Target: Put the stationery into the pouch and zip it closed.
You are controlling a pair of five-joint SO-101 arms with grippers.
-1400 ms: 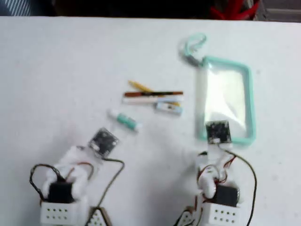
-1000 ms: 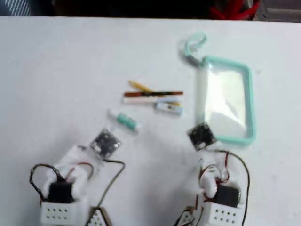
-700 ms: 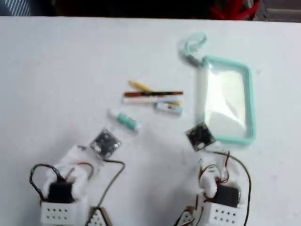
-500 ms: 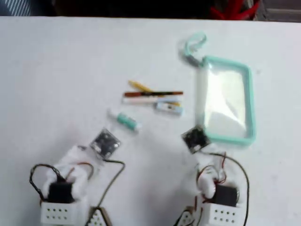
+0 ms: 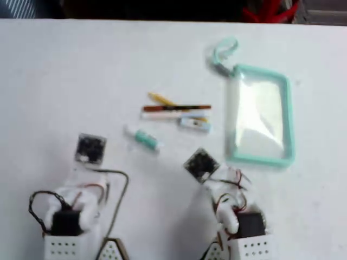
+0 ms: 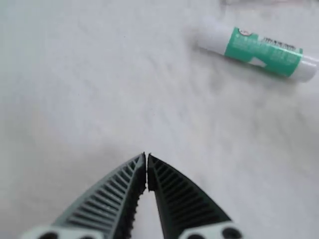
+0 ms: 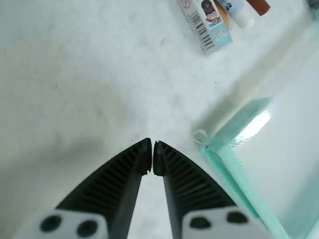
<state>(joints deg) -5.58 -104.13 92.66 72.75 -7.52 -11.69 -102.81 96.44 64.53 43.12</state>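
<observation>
From above, the white worktop (image 5: 65,65) carries a clear pouch (image 5: 260,69) with a mint-green rim, lying flat on the right and towards the far side, its wrist loop (image 5: 223,50) curled at the far left corner. The stationery is all outside the pouch, near the middle of the worktop: a yellow pencil (image 5: 160,99), a brown pen (image 5: 176,108) and a white pen (image 5: 168,115) lie close together, with a small labelled box (image 5: 194,124) just beside them on the pouch's side. A green-and-white glue stick (image 5: 143,138) lies apart from them, nearer and further left. The left arm (image 5: 68,214) stands at the near left, pointing at bare worktop left of the glue stick. The right arm (image 5: 230,200) stands at the near right, pointing between the box and the glue stick. In the left wrist view, the left jaws are together with their tips meeting and nothing between them, above bare worktop, and the glue stick (image 6: 256,50) lies well beyond them. In the right wrist view, the right jaws are likewise together and hold nothing. The pouch's corner (image 7: 234,154) lies just beside their tips, with what may be the zip pull (image 7: 199,135) at that corner, though it is too small to be sure. The box (image 7: 205,22) and the white pen's end (image 7: 244,12) lie further off.
</observation>
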